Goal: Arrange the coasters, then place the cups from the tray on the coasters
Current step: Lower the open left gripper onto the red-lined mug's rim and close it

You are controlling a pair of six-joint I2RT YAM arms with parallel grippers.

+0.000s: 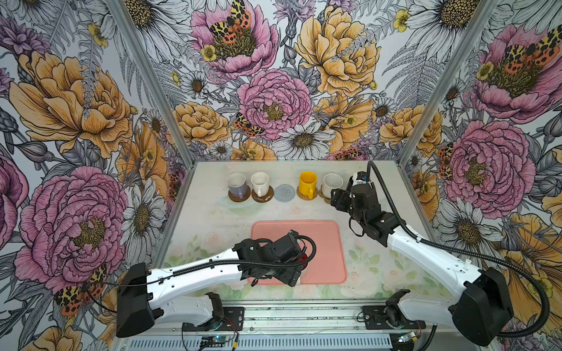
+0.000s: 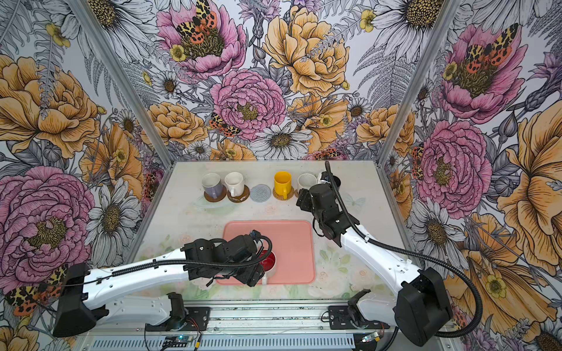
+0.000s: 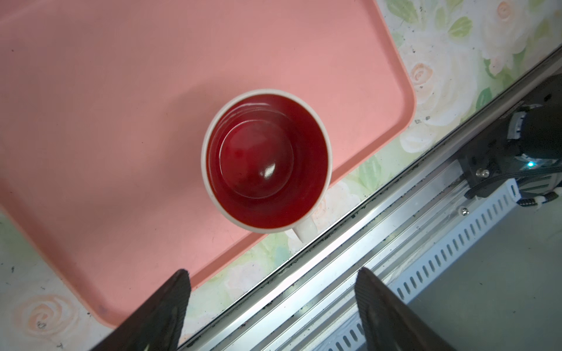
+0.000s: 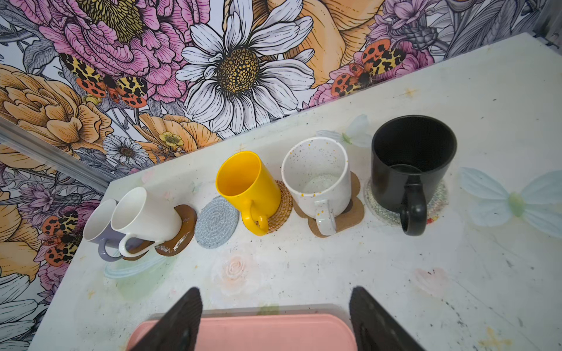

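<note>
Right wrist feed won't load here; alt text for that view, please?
Five mugs stand in a row on coasters: lavender mug, plain white mug, yellow mug, white speckled mug, black mug. One grey-blue woven coaster lies bare between the plain white and yellow mugs. The salmon-pink tray shows between the open right gripper fingers.

No text, label, brand, number or sign can be read in any view; any print on the small electronics board (image 1: 213, 338) is too small to tell.
</note>
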